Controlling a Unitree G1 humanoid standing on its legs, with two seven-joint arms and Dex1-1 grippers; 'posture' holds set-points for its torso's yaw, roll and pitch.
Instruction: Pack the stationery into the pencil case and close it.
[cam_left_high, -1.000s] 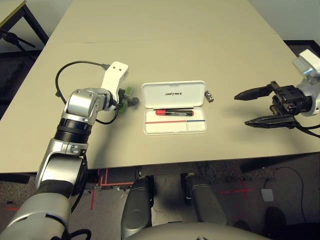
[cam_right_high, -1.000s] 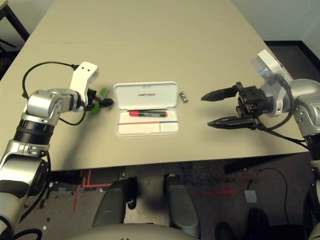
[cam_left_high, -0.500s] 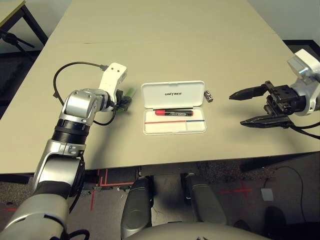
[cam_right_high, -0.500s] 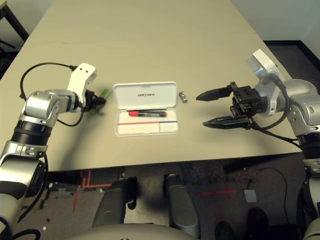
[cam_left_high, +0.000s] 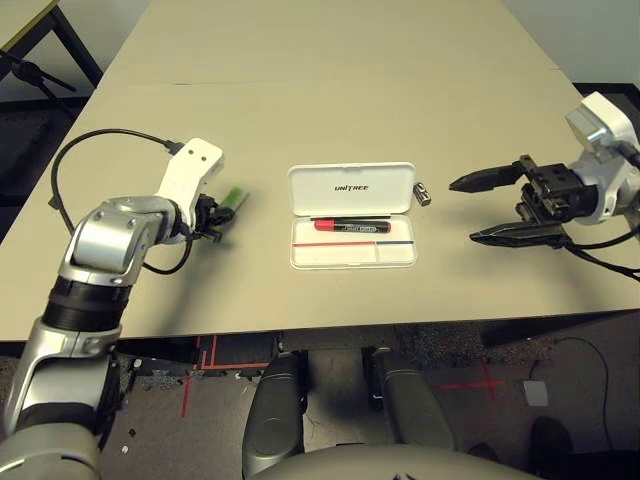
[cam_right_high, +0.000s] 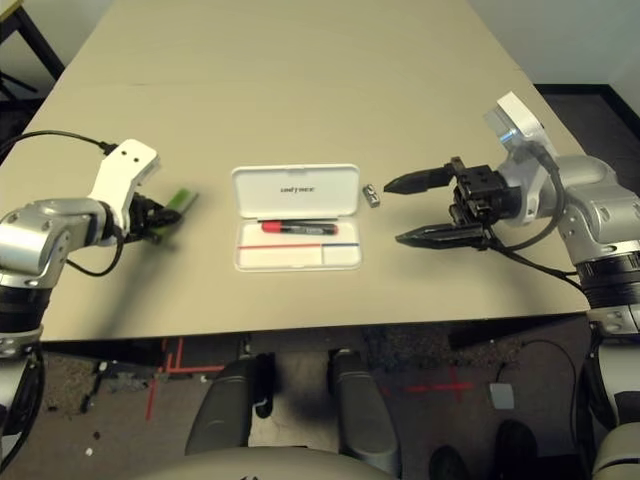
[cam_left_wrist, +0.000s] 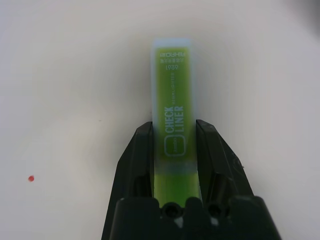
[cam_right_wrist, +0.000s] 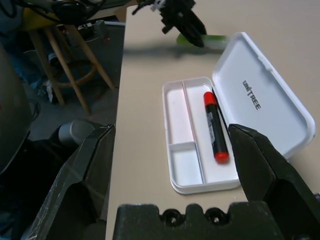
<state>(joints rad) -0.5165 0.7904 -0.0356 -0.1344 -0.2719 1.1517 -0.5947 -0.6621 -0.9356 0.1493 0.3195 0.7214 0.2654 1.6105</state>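
1. OK so the left wrist view had the best look at the green highlighter (cam_left_wrist: 174, 110): you could read "CHECK LINER" along it, while the head views gave just a small green end poking out past the left gripper (cam_left_wrist: 174, 122).
2. That gripper's fingers were pinching the highlighter, one on each side, tip sticking out past them. It was off to the left of the pencil case (cam_left_high: 335, 256), well apart from it. Couldn't tell if it touched the table (cam_left_high: 300, 100).
3. Right gripper (cam_left_high: 462, 212) had its fingers spread wide with nothing between them, off to the right of the case and pointing roughly its way.
4. Case was lying open on the table, lid (cam_left_high: 352, 178) tipped up on the far side, UNITREE lettering facing in.
5. Red-and-black marker (cam_left_high: 342, 226) was inside, in the long compartment next to the hinge. The right wrist view showed red at both ends and a black middle, plus the dividers and two bare compartments.
6. Little metal block (cam_left_high: 422, 194) sat on the table just right of the lid, outside the case.
7. Right wrist view also caught a wooden stool (cam_right_wrist: 65, 57) and somebody's leg (cam_right_wrist: 27, 55) beyond the table edge.
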